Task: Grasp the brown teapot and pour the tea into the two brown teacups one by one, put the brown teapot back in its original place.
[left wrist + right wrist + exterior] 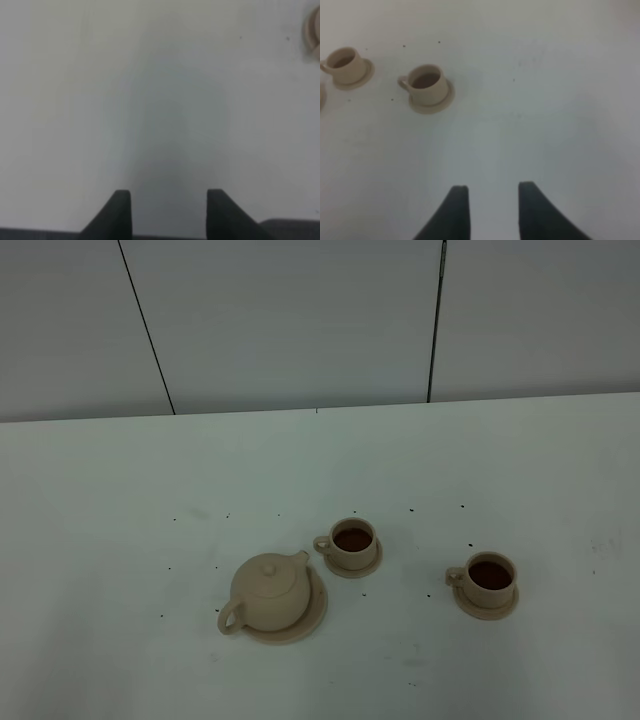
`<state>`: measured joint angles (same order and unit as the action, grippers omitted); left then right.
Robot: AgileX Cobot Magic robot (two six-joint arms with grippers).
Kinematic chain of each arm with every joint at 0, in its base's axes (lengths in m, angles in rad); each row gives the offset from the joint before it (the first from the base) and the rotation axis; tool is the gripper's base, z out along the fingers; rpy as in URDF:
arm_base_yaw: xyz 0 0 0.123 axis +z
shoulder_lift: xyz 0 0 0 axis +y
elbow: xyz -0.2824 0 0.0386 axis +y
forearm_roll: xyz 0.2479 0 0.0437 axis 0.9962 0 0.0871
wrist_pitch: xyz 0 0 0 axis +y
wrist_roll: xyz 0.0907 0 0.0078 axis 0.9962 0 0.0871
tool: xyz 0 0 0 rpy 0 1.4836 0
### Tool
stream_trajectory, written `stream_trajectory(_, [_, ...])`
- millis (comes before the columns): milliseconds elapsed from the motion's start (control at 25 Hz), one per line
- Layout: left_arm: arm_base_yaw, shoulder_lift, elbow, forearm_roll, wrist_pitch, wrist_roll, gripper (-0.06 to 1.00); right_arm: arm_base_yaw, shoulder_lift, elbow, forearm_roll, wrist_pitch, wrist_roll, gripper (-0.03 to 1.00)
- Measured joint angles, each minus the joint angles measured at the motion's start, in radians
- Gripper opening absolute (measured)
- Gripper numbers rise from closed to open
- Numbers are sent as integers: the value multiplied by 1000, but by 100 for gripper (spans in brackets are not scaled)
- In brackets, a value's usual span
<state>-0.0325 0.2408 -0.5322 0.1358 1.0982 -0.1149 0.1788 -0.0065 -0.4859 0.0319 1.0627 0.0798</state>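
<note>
The brown teapot [268,592] sits upright on the wide flat saucer [312,617], its original place, left of centre on the white table. Two brown teacups stand on small saucers, one [353,543] just right of the teapot and one [490,578] further right; both hold dark tea. The right wrist view shows the same cups [427,84] [345,63] ahead of my right gripper [490,197], which is open and empty. My left gripper [169,200] is open over bare table, with a tan rim [312,30] at the frame's edge. Neither arm shows in the high view.
The white table [120,520] spreads wide around the tea set, with small dark specks near the cups. A grey panelled wall [300,320] stands behind the table's far edge.
</note>
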Motion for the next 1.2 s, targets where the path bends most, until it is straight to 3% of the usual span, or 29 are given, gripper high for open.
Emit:
stream_trajectory(320, [0,-1,27,-69,-52,126,42,0,0,0,0,0,-1,24])
stream_trajectory(1200, [0,-1,27,-75,-56,139,42,0,0,0,0,0,0,24])
